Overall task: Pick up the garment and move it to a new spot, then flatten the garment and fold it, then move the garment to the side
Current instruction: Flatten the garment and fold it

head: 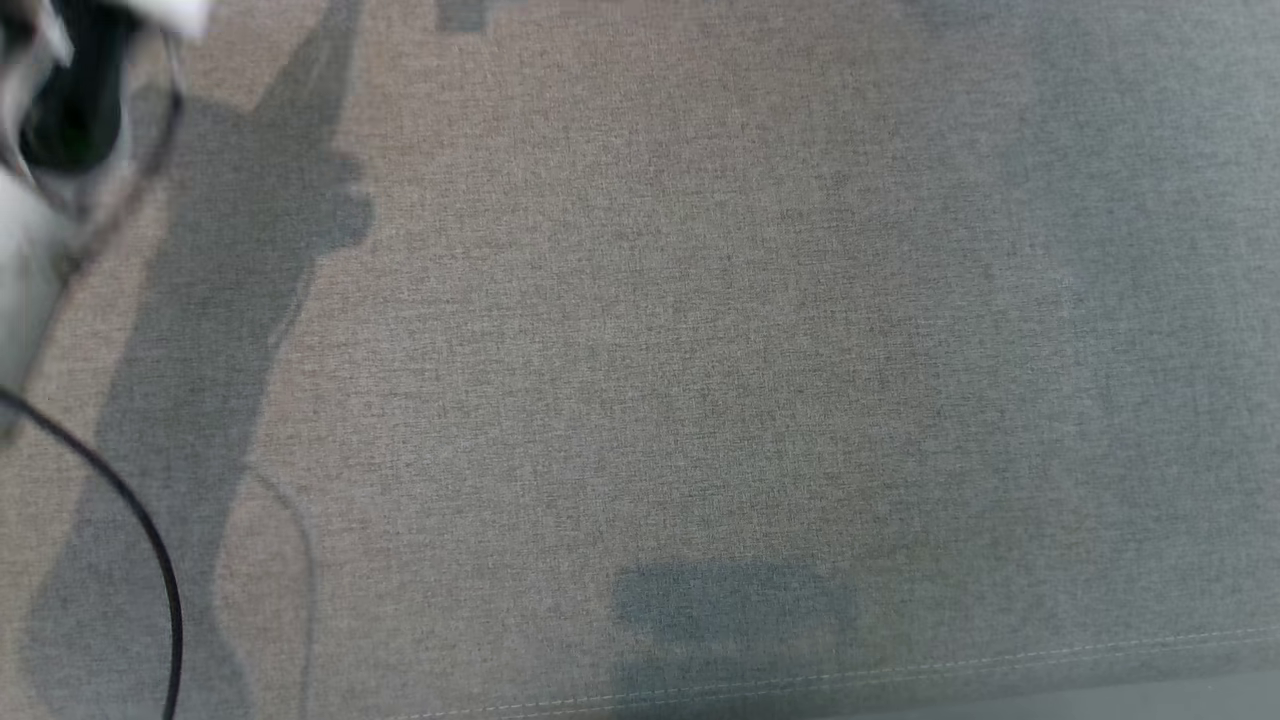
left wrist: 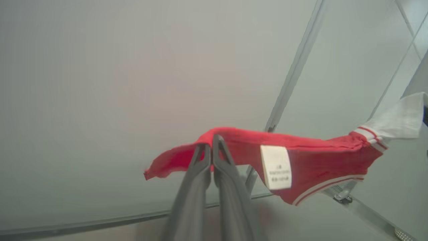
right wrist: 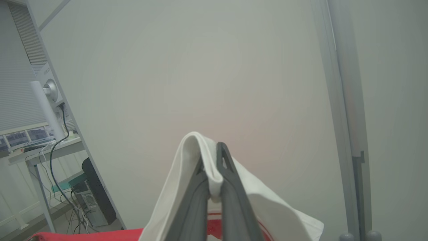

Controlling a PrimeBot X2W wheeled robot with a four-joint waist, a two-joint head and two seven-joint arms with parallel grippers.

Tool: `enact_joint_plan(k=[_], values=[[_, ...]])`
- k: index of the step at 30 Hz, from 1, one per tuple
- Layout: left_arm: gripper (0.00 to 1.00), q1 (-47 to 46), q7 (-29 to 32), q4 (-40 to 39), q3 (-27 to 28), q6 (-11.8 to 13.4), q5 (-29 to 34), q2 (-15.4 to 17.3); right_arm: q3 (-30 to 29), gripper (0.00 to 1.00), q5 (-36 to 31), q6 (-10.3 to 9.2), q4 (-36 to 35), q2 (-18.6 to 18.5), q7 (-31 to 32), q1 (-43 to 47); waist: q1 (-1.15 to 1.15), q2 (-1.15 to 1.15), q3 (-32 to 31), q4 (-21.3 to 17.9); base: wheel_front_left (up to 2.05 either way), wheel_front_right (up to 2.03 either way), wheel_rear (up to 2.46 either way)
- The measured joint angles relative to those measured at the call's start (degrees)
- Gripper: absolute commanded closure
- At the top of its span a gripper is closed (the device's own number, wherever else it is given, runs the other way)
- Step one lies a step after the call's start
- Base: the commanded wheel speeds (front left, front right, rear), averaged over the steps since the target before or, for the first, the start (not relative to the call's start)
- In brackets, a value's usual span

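Left wrist view: left end effector pinched shut on the red edge of the red-and-white garment, which hangs aloft, its long axis running toward frame right. Right wrist view: right end effector pinched shut on the white end.

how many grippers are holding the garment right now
2. The left gripper is shut on the red part of the garment, seen in the left wrist view. The right gripper is shut on its white part, seen in the right wrist view.
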Motion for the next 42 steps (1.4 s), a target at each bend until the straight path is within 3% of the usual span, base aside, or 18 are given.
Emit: enact_joint_plan(k=[4, 11, 18, 27, 42], values=[[1.0, 10.3, 0.0, 2.0, -2.5, 0.0, -0.9, 1.4, 6.8, 1.0, 7.1, 0.0, -3.9, -2.2, 10.0, 11.0, 0.0, 0.0, 0.7, -0.1, 0.0, 0.0, 0.0], [1.0, 21.0, 0.1, 2.0, 0.6, 0.0, -0.6, 0.4, 12.2, 1.0, 18.1, 0.0, -11.7, -9.5, 19.5, 24.6, 0.0, 0.0, 0.0, 0.8, 0.0, 0.0, 0.0], [1.0, 29.2, 0.1, 3.2, 1.9, 0.0, 2.5, -0.9, 15.8, 1.0, 25.1, 0.0, -16.0, -13.8, 27.6, 32.9, 0.0, 0.0, -3.9, 1.4, 0.0, 0.0, 0.0], [1.0, 39.4, 0.1, 5.7, 5.2, 0.0, 6.0, -1.5, 18.0, 1.0, 28.8, 0.0, -19.2, -16.2, 29.1, 42.8, 0.0, 0.0, -10.7, 2.0, 0.0, 0.0, 0.0], [1.0, 51.9, 0.1, 5.0, 9.3, 0.0, 9.1, -4.5, 20.3, 1.0, 31.0, 0.0, -21.1, -16.2, 26.9, 53.1, 0.0, 0.0, -19.5, 4.4, 0.0, 0.0, 0.0]])
